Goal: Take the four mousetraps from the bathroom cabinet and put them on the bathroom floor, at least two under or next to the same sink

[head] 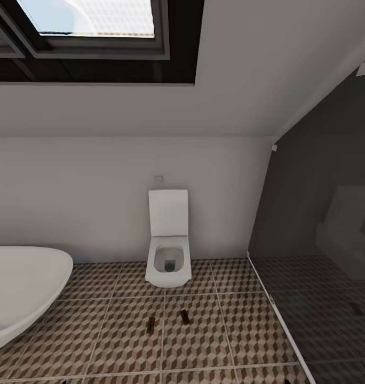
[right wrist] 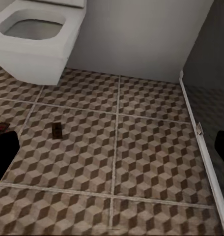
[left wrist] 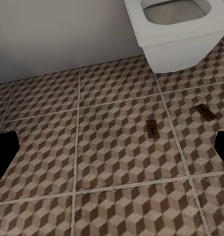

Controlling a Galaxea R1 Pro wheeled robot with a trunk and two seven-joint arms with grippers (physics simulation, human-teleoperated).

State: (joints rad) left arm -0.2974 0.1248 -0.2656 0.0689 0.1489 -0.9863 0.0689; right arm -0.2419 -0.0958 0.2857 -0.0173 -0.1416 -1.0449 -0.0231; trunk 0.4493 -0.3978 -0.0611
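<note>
While both claws gape empty, two mousetraps [head: 151, 324] [head: 185, 317] lie on open bathroom floor [head: 124, 346] before the toilet [head: 168, 261].

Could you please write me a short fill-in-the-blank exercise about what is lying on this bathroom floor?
1. ____ mousetraps lie on the bathroom floor.
2. They lie in front of the white ____, whose lid is up.
3. At the head view's left edge stands a white ____.

Missing words: two; toilet; bathtub
</note>
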